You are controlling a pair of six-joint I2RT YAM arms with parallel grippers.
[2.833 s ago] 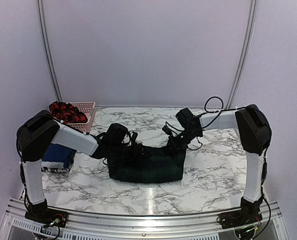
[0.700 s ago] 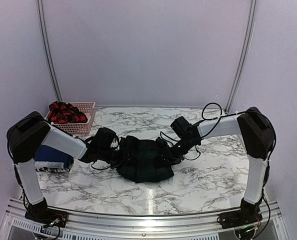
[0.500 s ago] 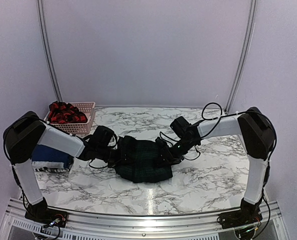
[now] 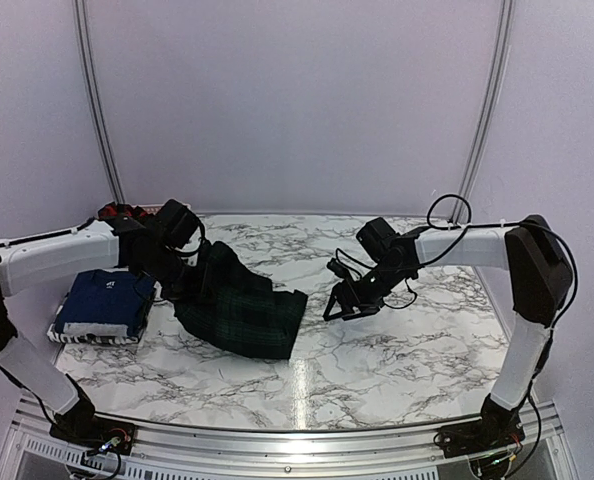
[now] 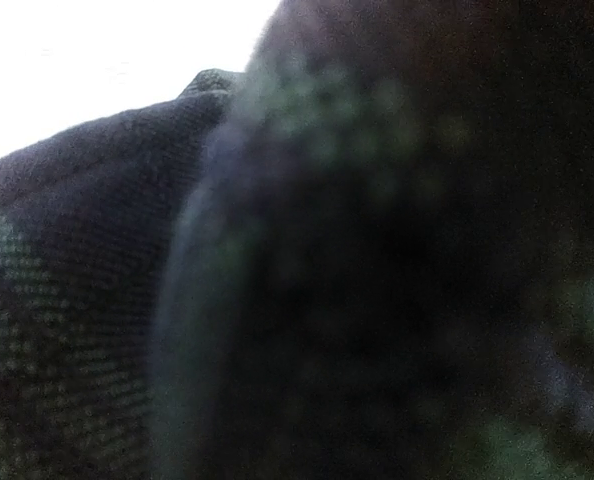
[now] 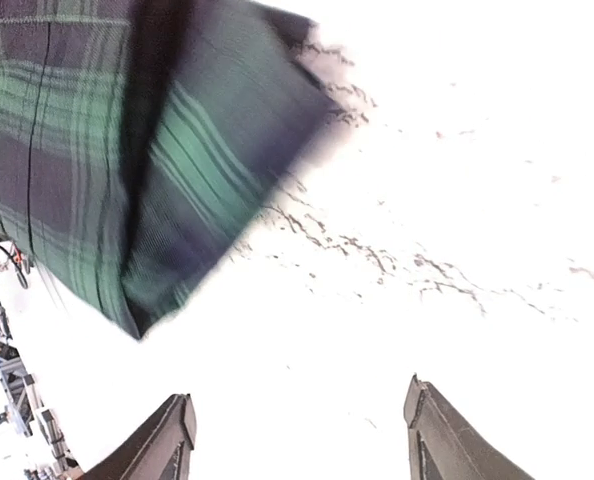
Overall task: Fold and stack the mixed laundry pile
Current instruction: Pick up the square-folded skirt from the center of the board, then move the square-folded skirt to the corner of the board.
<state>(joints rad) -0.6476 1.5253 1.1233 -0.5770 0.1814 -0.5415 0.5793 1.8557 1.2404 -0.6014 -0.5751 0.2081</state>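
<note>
Left of middle on the marble table (image 4: 407,350), my left gripper (image 4: 189,280) pinches 1 end of the dark green plaid garment (image 4: 245,315) while its other end sags onto the marble and my right gripper (image 4: 339,305) gapes empty, so the fold may flop open.

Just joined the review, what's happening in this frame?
Laundry folding in progress. The left gripper is clamped on the dark green plaid garment, holding its left end raised off the marble table beside the navy garment folded at the left. The right gripper hangs open over bare marble, apart from the cloth.
</note>
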